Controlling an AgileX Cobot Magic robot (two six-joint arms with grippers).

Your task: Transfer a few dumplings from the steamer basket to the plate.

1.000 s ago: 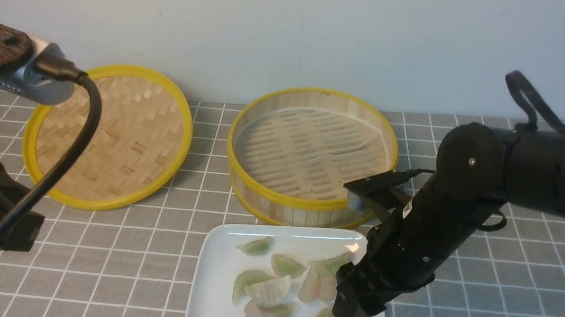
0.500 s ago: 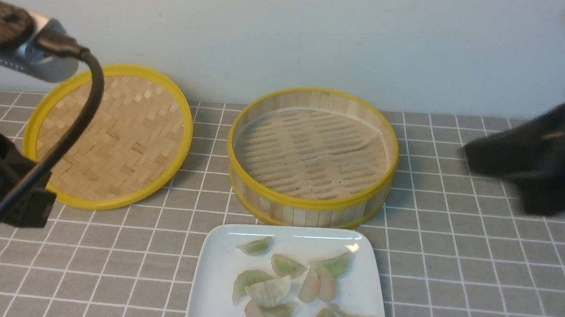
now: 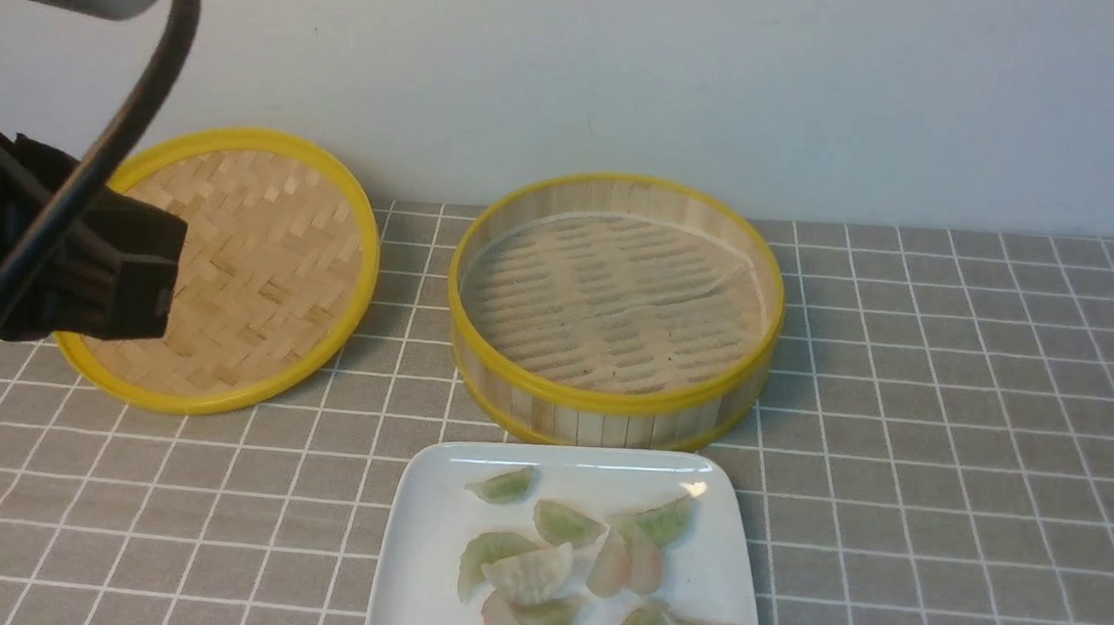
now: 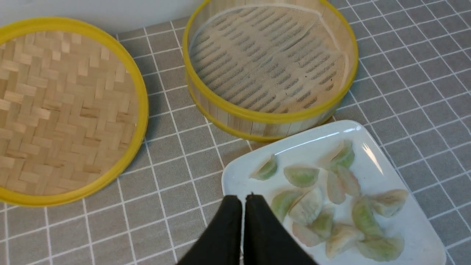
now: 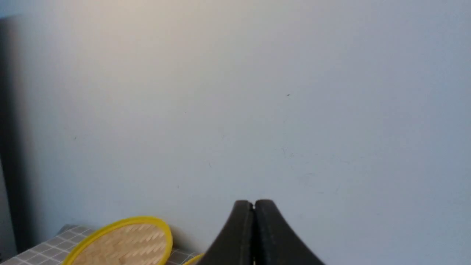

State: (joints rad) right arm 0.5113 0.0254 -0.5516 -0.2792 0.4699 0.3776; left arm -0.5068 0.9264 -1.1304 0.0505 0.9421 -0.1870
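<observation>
Several pale green and pinkish dumplings (image 3: 529, 570) lie on the white plate (image 3: 422, 558) at the table's front edge. Behind it stands the steamer basket (image 3: 608, 424), with no dumplings on its slatted floor. In the left wrist view my left gripper (image 4: 243, 198) is shut and empty, held high in front of the lid, well left of the plate (image 4: 371, 162), with the basket (image 4: 265, 117) beyond. My left arm (image 3: 80, 269) hangs at the left of the front view. My right gripper (image 5: 254, 203) is shut and empty, raised and facing the wall, out of the front view.
The flat woven lid (image 3: 257, 262) with its yellow rim lies left of the basket, partly behind my left arm, and shows in both wrist views (image 4: 66, 110) (image 5: 125, 239). A grey checked cloth (image 3: 951, 428) covers the table. A pale wall (image 3: 729, 89) runs behind.
My right arm lifted off the plate, swung right and left the front view, its jaws closing. One more dumpling lies at the plate's front right. My left arm rose.
</observation>
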